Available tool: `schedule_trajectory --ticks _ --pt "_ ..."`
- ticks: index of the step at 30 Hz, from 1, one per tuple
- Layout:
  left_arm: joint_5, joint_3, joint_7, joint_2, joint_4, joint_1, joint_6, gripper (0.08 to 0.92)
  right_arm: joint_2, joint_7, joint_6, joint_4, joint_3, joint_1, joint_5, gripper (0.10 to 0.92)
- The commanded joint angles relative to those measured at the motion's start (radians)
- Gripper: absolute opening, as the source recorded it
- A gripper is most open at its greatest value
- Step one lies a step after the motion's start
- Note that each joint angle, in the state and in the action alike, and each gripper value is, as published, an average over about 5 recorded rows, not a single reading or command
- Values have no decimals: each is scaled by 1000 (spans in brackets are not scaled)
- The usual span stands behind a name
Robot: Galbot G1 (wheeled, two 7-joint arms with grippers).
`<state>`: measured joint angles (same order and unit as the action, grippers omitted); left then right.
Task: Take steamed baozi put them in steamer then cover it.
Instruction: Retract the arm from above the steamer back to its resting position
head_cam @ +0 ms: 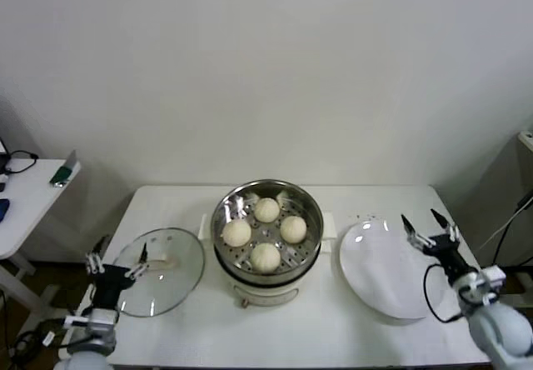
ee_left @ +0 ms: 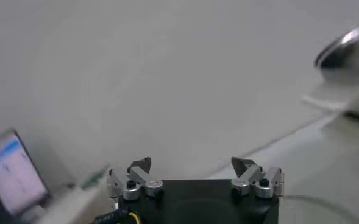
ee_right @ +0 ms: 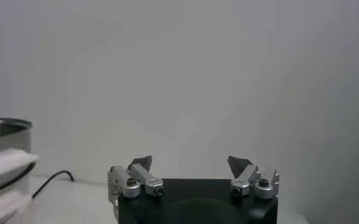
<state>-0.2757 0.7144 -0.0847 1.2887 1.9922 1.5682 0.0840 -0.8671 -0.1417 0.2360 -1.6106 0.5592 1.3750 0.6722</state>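
Observation:
Several cream-white baozi (head_cam: 266,209) sit inside the shiny steel steamer (head_cam: 310,212) on its cream-white base at the table's middle. The glass cover (head_cam: 171,291) with its cream-white bar handle lies flat on the table to the steamer's left. My left gripper (head_cam: 122,254) is open and empty, raised at the cover's left edge. My right gripper (head_cam: 427,222) is open and empty at the right edge of the white plate (head_cam: 381,268). In the left wrist view the left gripper (ee_left: 192,164) holds nothing, and the steamer (ee_left: 350,52) shows far off. The right gripper (ee_right: 190,163) holds nothing either.
The white plate lies bare on the table to the steamer's right. A side table (head_cam: 25,195) with small items stands at the far left. A black cable (head_cam: 433,295) hangs by my right arm. The steamer's wall (ee_right: 5,137) shows in the right wrist view.

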Motion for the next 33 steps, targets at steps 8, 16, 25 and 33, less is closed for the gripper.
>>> schedule_trajectory --ticks 8,16,25,33 --pt "-970 -67 -431 -39 -292 26 -73 823 -297 28 191 -48 113 243 -119 823" --pt "-1032 -82 -482 -29 -435 -50 -125 823 -320 34 180 -52 110 240 -127 823" --pt "-1012 -119 -451 -42 -539 -93 -139 823 -330 31 170 -61 110 250 -128 823" --pt "-984 -142 -406 -47 -568 -155 -127 823 -334 31 166 -74 117 257 -135 823"
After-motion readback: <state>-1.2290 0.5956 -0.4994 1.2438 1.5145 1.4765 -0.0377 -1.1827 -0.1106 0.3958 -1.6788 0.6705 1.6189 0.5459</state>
